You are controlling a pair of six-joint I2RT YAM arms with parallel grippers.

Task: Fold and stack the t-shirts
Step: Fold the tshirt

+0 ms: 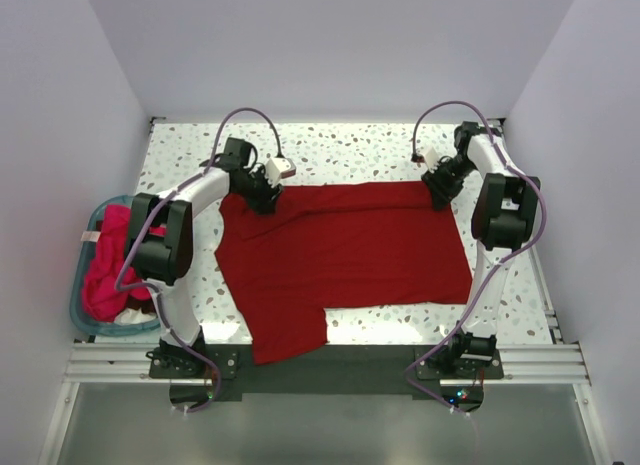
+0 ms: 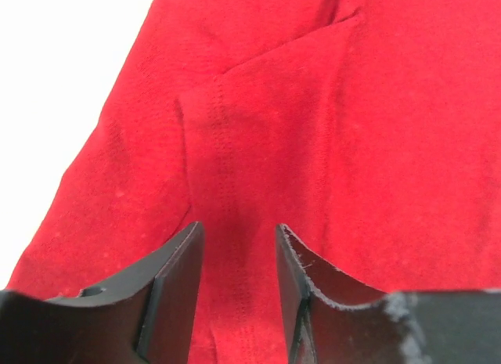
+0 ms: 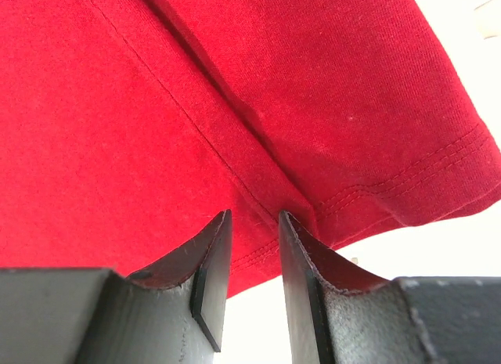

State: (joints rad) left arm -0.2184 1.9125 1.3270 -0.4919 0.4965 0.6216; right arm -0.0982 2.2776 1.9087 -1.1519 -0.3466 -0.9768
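Observation:
A deep crimson t-shirt (image 1: 350, 245) lies spread on the speckled table (image 1: 350, 150), one sleeve hanging toward the near edge. My left gripper (image 1: 262, 197) is at the shirt's far left corner. In the left wrist view it (image 2: 237, 231) is open, with a stitched seam of the shirt (image 2: 227, 145) just beyond its tips. My right gripper (image 1: 438, 190) is at the far right corner. In the right wrist view it (image 3: 254, 219) is open, its tips at the hemmed edge of the shirt (image 3: 329, 200). Brighter pinkish-red shirts (image 1: 105, 275) are heaped in the basket at the left.
A teal plastic basket (image 1: 78, 310) stands off the table's left edge beside the left arm. Pale walls close in the far side and both sides. A metal rail (image 1: 330, 360) runs along the near edge by the arm bases.

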